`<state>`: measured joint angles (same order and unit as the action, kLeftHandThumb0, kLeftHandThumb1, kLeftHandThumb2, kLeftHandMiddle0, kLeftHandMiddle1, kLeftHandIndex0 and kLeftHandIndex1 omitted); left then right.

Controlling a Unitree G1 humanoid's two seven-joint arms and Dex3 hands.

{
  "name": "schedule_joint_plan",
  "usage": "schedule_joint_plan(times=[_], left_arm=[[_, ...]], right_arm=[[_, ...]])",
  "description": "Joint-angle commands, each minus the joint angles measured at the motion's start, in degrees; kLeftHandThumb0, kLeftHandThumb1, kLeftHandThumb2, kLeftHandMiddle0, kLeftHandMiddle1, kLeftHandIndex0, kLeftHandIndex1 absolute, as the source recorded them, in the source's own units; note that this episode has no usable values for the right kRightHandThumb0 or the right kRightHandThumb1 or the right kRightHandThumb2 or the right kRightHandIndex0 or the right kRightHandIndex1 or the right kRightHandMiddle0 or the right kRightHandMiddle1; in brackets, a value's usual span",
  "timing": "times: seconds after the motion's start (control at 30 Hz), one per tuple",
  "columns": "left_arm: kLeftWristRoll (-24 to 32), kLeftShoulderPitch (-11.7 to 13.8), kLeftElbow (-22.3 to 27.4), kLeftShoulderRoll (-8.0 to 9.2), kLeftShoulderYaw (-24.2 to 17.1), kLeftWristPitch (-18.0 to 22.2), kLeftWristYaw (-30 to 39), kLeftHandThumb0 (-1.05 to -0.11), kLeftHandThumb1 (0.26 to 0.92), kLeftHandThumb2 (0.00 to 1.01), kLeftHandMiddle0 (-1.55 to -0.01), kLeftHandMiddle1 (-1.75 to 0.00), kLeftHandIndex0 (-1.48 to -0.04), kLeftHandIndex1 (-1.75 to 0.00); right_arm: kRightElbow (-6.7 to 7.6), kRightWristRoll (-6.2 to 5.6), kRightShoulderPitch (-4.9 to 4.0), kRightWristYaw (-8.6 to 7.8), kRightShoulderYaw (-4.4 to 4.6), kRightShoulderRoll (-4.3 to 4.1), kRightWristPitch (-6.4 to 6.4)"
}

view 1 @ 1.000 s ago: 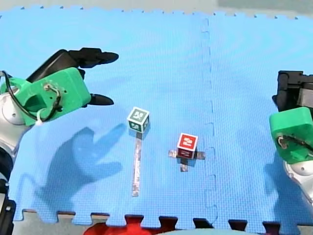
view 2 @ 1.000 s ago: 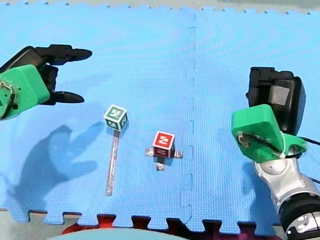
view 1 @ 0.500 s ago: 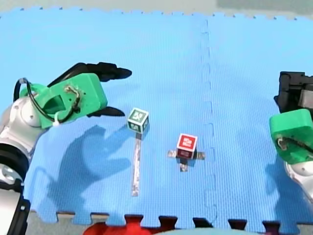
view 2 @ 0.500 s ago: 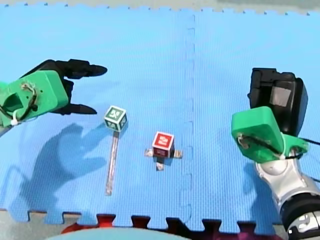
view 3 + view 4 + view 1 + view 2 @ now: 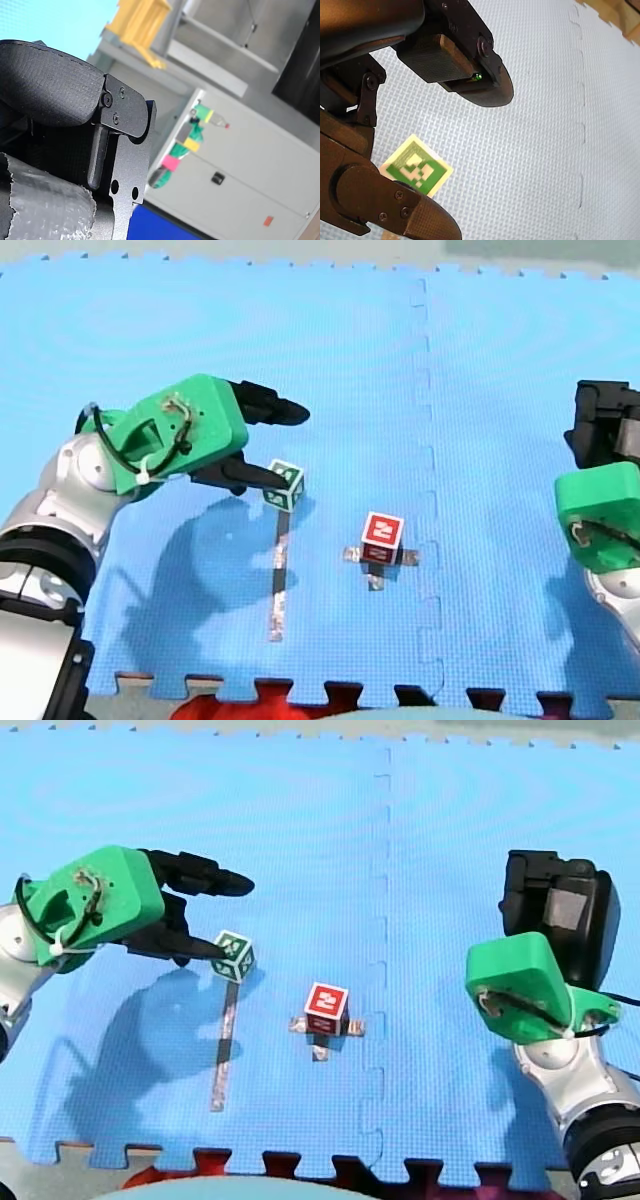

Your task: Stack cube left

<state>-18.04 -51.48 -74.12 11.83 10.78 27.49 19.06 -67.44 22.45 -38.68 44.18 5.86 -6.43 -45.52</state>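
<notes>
On the mat, left hand angled beside green cube — right hand apart

Head views look down, sharing the blue mat — one wrist view sits close above it.

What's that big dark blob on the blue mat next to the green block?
First head view: it's the shadow of the left robot hand, open beside the green cube, falling on the blue mat left of the cube and nearer the robot. Second head view: the same shadow, plus a fainter one beside the right robot hand at the mat's right side.
</notes>
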Motion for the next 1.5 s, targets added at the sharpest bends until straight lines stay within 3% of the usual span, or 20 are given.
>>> schedule_joint_plan(times=[0.0,0.07,0.13,0.33,0.47,0.57,1.03,1.33,1.47], left_arm=[[-0.22,-0.47,-0.15,-0.14,0.11,0.47,-0.45,-0.427,0.669,0.00,-0.75,-1.63,-0.73,-0.01],[-0.24,-0.54,-0.14,-0.20,0.15,0.54,-0.54,-0.428,0.668,0.00,-0.77,-1.45,-0.73,-0.01],[-0.29,-0.71,-0.14,-0.24,0.19,0.50,-0.51,-0.429,0.668,0.00,-0.78,-1.41,-0.73,0.00],[-0.71,-1.31,-0.35,-0.07,0.46,0.68,0.15,-0.431,0.668,0.00,-0.75,-1.58,-0.72,0.00],[-0.95,-1.96,-0.56,0.39,0.63,0.43,1.03,-0.423,0.668,0.00,-0.70,-1.73,-0.58,0.00],[-2.73,-2.51,-0.65,1.06,2.09,0.76,0.68,-0.426,0.669,0.00,-0.69,-1.74,-0.50,0.00],[-10.69,-4.60,-0.80,3.57,8.39,2.60,-5.66,-0.506,0.688,0.01,-0.70,-1.75,-0.42,0.00],[-11.74,-5.16,-0.97,3.88,9.65,1.88,-6.73,-0.524,0.691,0.00,-0.70,-1.75,-0.38,0.00],[-11.60,-5.16,-1.14,3.75,9.50,1.47,-7.14,-0.508,0.690,0.00,-0.61,-1.75,-0.36,0.00]], right_arm=[[0.23,0.05,0.14,0.29,0.01,-0.38,-0.39],[0.44,0.14,0.24,0.42,0.03,-0.39,-0.55],[0.82,0.25,0.44,0.55,0.05,-0.41,-0.76],[1.28,0.50,0.72,0.84,0.12,-0.40,-0.91],[1.47,0.61,0.82,1.04,0.16,-0.36,-0.95],[1.68,0.73,0.93,1.28,0.22,-0.28,-0.91],[1.94,0.76,1.43,1.16,0.23,-0.43,-0.57],[1.98,0.73,1.61,1.05,0.17,-0.66,-0.52],[2.25,0.71,1.80,0.99,0.16,-0.75,-0.59]])
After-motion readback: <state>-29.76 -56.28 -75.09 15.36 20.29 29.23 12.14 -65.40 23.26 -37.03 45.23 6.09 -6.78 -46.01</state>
